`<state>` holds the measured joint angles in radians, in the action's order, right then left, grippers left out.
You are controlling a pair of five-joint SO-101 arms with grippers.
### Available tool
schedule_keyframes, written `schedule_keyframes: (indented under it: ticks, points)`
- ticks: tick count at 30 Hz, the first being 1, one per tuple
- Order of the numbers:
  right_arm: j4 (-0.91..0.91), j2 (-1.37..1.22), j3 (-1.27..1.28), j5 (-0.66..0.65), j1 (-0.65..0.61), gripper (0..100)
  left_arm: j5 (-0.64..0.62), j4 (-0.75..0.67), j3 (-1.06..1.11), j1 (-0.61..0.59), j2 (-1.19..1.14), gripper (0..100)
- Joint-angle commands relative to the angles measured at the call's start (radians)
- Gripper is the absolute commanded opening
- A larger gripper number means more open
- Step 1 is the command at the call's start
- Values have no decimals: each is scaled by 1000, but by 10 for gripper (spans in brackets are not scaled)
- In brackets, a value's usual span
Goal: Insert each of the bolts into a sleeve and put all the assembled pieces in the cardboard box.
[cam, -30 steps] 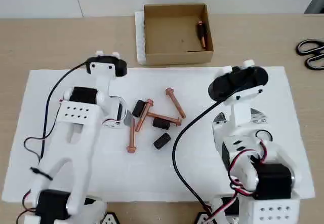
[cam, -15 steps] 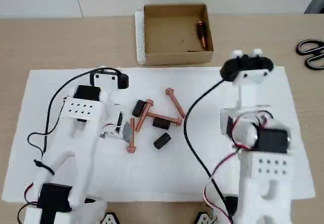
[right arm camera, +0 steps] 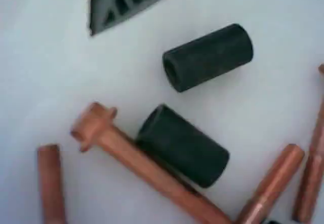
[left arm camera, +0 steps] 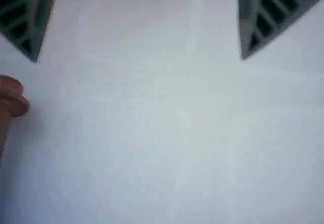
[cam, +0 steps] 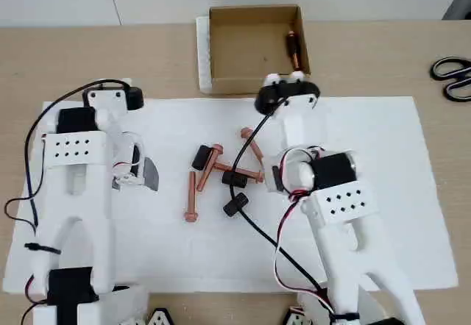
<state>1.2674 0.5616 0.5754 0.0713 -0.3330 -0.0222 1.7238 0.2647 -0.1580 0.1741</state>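
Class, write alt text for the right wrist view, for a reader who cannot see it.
Two black sleeves lie on a white sheet: one sleeve lies alone, and the other sleeve touches the shaft of a flange-headed copper bolt. Ends of more copper bolts show around them.

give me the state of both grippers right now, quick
left gripper: open, holding nothing
right gripper: open, holding nothing

Wooden table (cam: 73, 60), white sheet (cam: 412, 163) on it, cardboard box (cam: 243, 53), scissors (cam: 452, 77)
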Motion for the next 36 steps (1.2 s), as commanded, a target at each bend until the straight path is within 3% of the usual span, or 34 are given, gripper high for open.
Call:
schedule_keyframes:
  ticks: [1, 10, 21, 31, 36]
  points:
    - [7, -2, -5, 3, -22, 222, 6, 26, -33, -18, 11, 243]
    - [-142, 5, 104, 3, 27, 221, 5, 26, -33, -11, 11, 243]
    - [-154, 4, 101, 3, 62, 221, 5, 26, -33, -11, 9, 243]
    - [-206, 7, -106, 2, 335, 222, 5, 26, -39, -9, 12, 243]
    - [-176, 21, -163, 2, 367, 222, 12, 14, -44, 5, 184, 243]
